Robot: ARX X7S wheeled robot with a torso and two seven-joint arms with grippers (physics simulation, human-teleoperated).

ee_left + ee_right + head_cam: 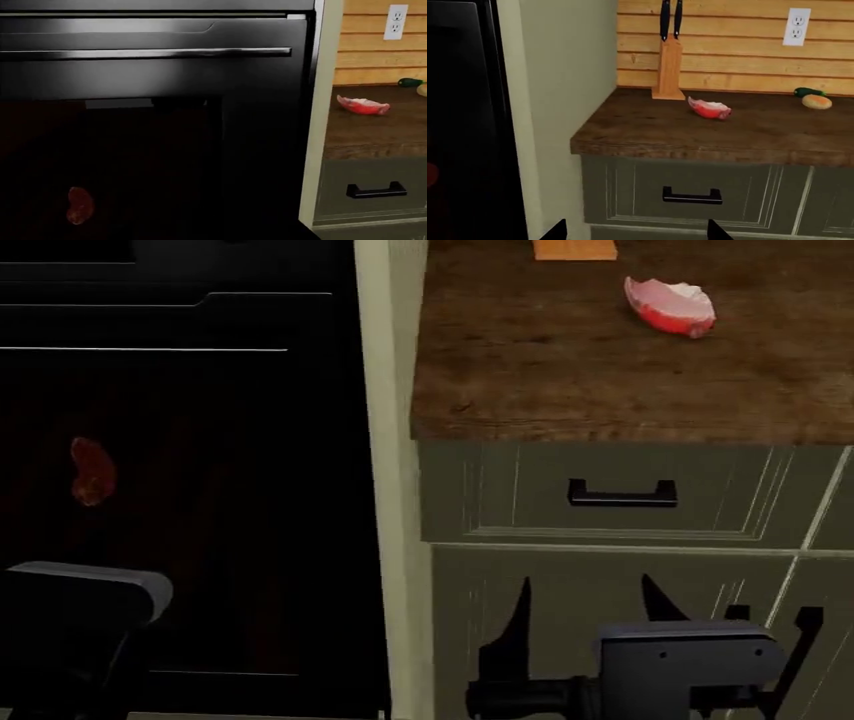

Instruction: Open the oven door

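Note:
The oven door is a tall glossy black panel filling the left of the head view, standing closed against the pale frame. Its thin pale handle bar runs across the top, above the dark glass. The left wrist view faces this door closely; no fingers stand out against the black. In the head view of the left arm only the grey wrist block shows, low in front of the door. My right gripper is open and empty in front of the olive cabinet, right of the oven door.
A pale vertical post separates the oven from a wooden counter. Below it is an olive drawer with a black handle. On the counter are a red-and-white piece, a knife block and vegetables.

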